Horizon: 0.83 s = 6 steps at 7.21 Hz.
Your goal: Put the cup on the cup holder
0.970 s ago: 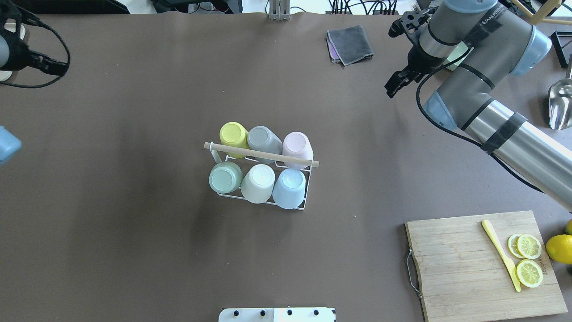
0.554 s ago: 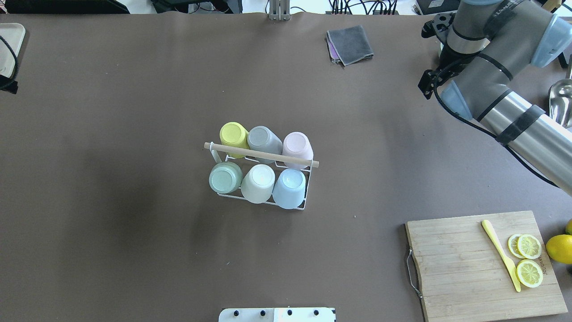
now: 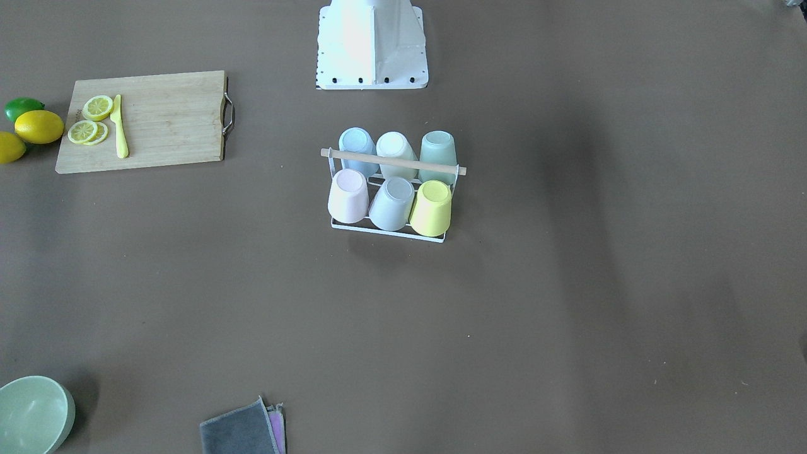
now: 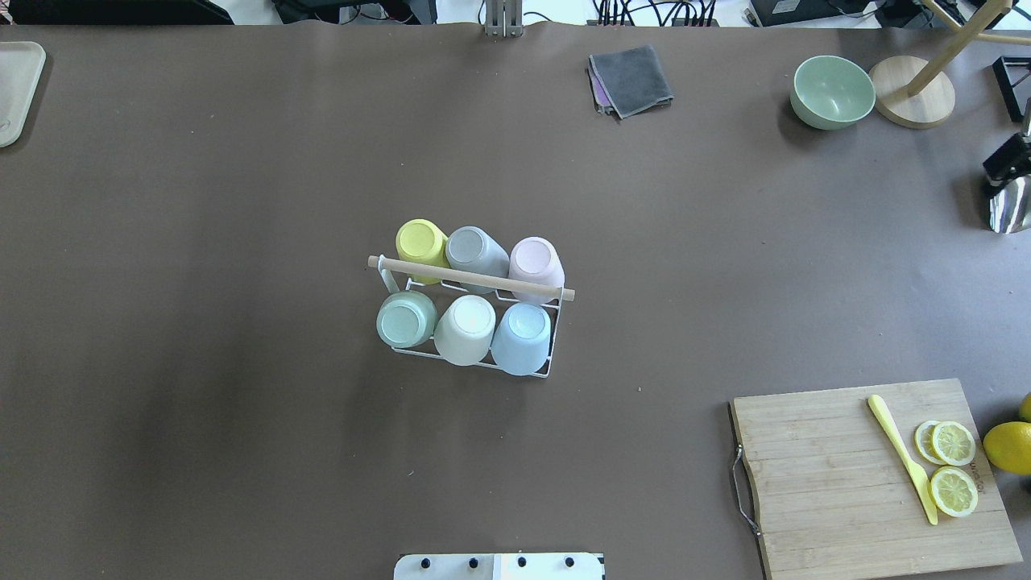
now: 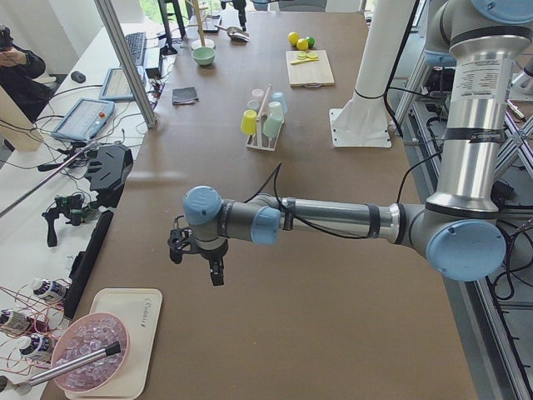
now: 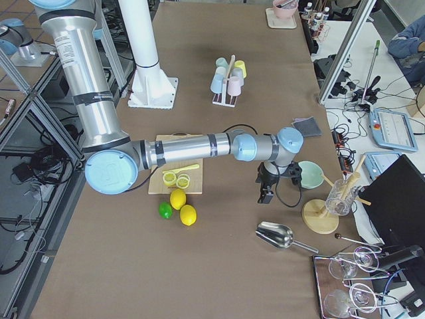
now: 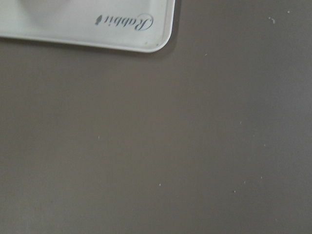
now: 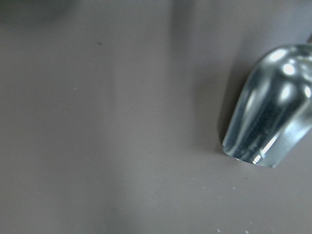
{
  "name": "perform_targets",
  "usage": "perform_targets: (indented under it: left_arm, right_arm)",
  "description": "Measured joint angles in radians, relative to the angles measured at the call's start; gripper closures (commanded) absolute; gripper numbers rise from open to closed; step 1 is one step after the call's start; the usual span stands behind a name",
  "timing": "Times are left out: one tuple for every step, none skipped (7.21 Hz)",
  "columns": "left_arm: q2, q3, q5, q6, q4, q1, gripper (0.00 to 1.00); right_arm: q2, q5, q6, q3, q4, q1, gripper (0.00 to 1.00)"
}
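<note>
At the left, the left end effector (image 5: 196, 262) hangs over the table (image 4: 242, 419) near a white tray (image 5: 143, 310); it is open. At the centre, the cup holder (image 4: 471, 278) carries six upturned cups (image 4: 465, 329). At the right, the right end effector (image 6: 265, 193) hangs by a metal scoop (image 6: 275, 234), and it is equally open.

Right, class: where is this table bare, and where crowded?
Bare: the wide stretch between the cup holder and the tray, and between it and the cutting board. Crowded: the corner with green bowl, wooden stand, scoop.

The brown table (image 4: 242, 403) carried the cup holder (image 4: 471, 278) at its centre. A cloth (image 4: 632, 76), bowl (image 4: 832, 91) and wooden stand (image 4: 910, 103) lay along the far edge. A scoop (image 4: 1008, 213), board (image 4: 830, 475) and lemon (image 4: 1007, 447) were on the right, and a tray (image 4: 16, 89) far left.
</note>
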Motion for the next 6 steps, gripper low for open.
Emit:
perform_targets:
  left_arm:
    - [0.051, -0.017, -0.023, 0.094, 0.006, -0.034, 0.02]
    - [0.089, -0.03, -0.028, 0.144, 0.007, -0.055, 0.02]
    - [0.109, -0.032, -0.01, 0.163, 0.007, -0.064, 0.02]
    - [0.11, -0.029, 0.035, 0.168, 0.009, -0.063, 0.02]
    - [0.099, -0.03, 0.076, 0.167, 0.011, -0.06, 0.02]
    - [0.089, -0.035, 0.095, 0.164, 0.014, -0.057, 0.02]
  right_arm:
    - [-0.086, 0.028, -0.058, 0.033, 0.002, 0.073, 0.0]
    - [-0.158, 0.036, -0.115, 0.072, 0.003, 0.136, 0.0]
    - [-0.209, 0.028, -0.142, 0.115, 0.003, 0.173, 0.0]
    - [-0.245, 0.009, -0.15, 0.157, 0.004, 0.189, 0.0]
    - [-0.263, -0.003, -0.153, 0.181, 0.004, 0.195, 0.0]
    - [-0.269, -0.011, -0.156, 0.191, 0.006, 0.197, 0.0]
